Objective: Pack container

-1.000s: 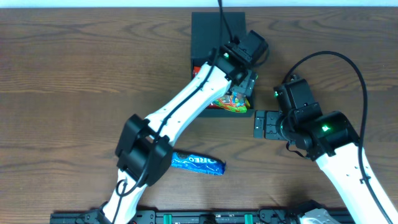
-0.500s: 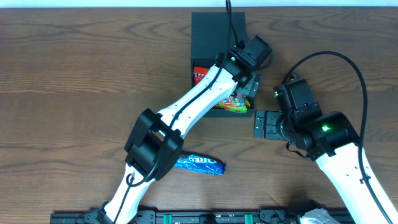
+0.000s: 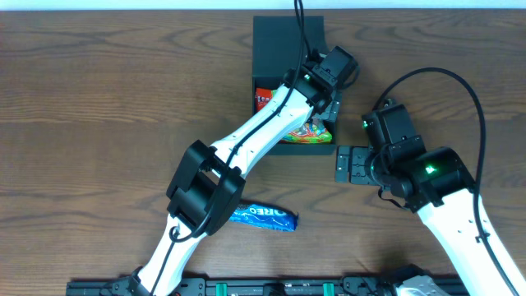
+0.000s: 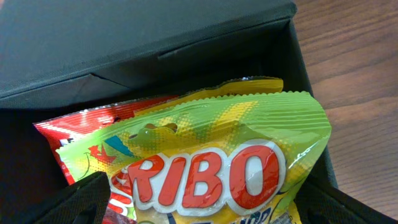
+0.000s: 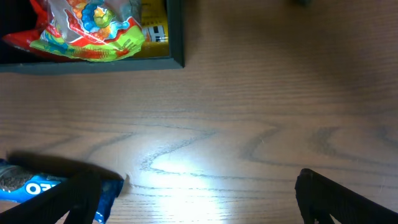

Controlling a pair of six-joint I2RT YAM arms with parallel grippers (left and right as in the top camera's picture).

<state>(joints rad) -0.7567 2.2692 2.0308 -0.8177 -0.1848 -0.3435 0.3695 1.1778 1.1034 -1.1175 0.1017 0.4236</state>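
The container (image 3: 256, 123), a dark square box with its flap lid (image 3: 279, 37) folded back, sits at the table's far middle. Inside it lie a yellow-green Haribo packet (image 3: 312, 131) and a red packet (image 3: 263, 99). My left gripper (image 3: 326, 113) hangs over the box's right side, open. In the left wrist view the Haribo packet (image 4: 230, 155) fills the space between the wide-spread fingers (image 4: 81, 199). My right gripper (image 3: 349, 164) stands open over bare wood just right of the box, nothing between its fingers (image 5: 348, 199).
A blue Oreo packet (image 3: 263, 216) lies on the table near the front, under my left arm; its end shows in the right wrist view (image 5: 25, 183). The box's near corner (image 5: 177, 37) is at that view's top left.
My left arm has shifted slightly toward the back of the box, above the Haribo packet. The right arm and the Oreo packet have stayed put.
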